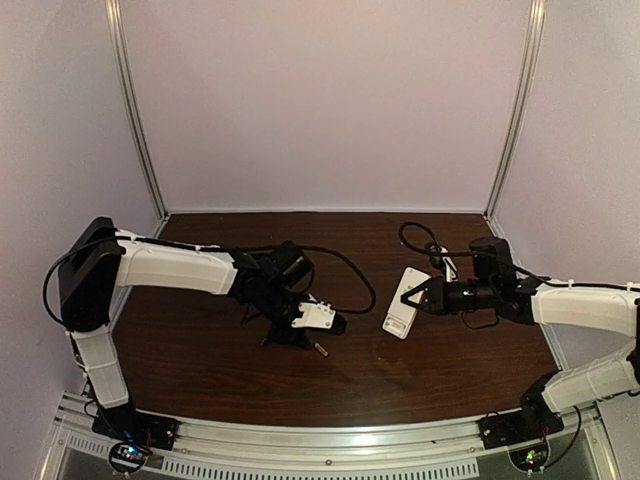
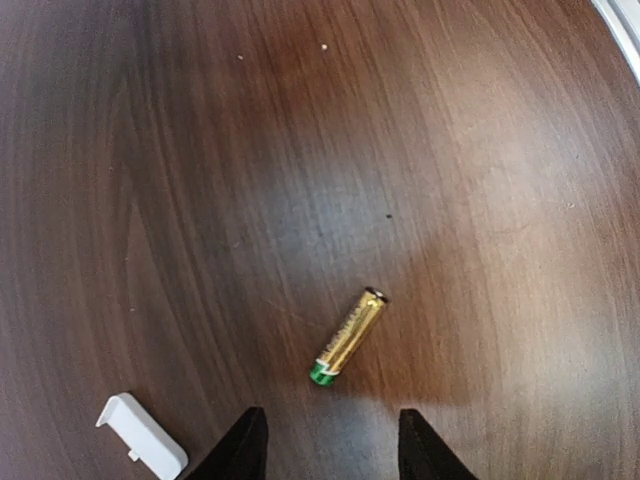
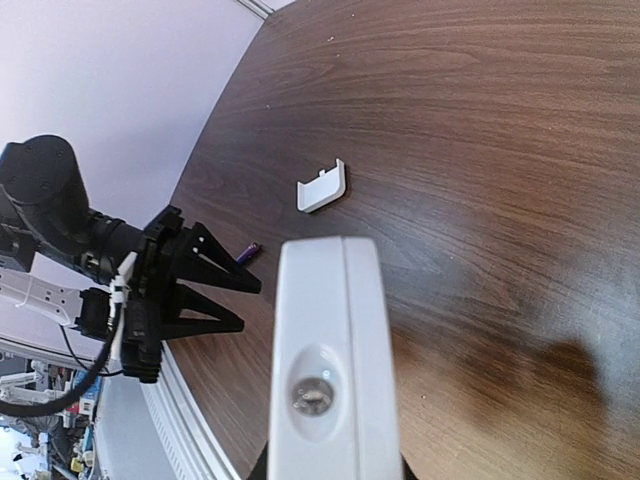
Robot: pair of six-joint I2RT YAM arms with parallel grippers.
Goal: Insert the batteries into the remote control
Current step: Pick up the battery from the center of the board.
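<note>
Remote control (image 1: 399, 312) sits in the grip of the right hand (image 1: 420, 297) over the right half of the counter (image 1: 220, 375). The black fingers are closed on the side nearest that arm, and the plain white face is turned upward. From where I stand it looks raised a little off the dark wood. In the right wrist view it throws a shadow on the boards beyond it, and its narrow end fills the foreground. That end shows a seam running down the casing and a small round part set in an oval recess. Across from it, near the middle of the counter, the left hand (image 2: 330, 415) hangs low with its jaws spread apart and nothing between them. Just ahead of its two dark fingers (image 2: 245, 445) lies a gold battery (image 2: 348, 336), flat on the wood and slanted, with a green band at the end nearer the hand. It touches neither finger. A small white cover (image 2: 142, 436) rests on the counter beside the left finger, apart from both the battery and the hand. In the right wrist view a short purplish stub lies by the left hand's fingertips, and I cannot tell whether it is that same battery in other light. A black cable (image 1: 352, 272) loops over the wood between the two arms.
</note>
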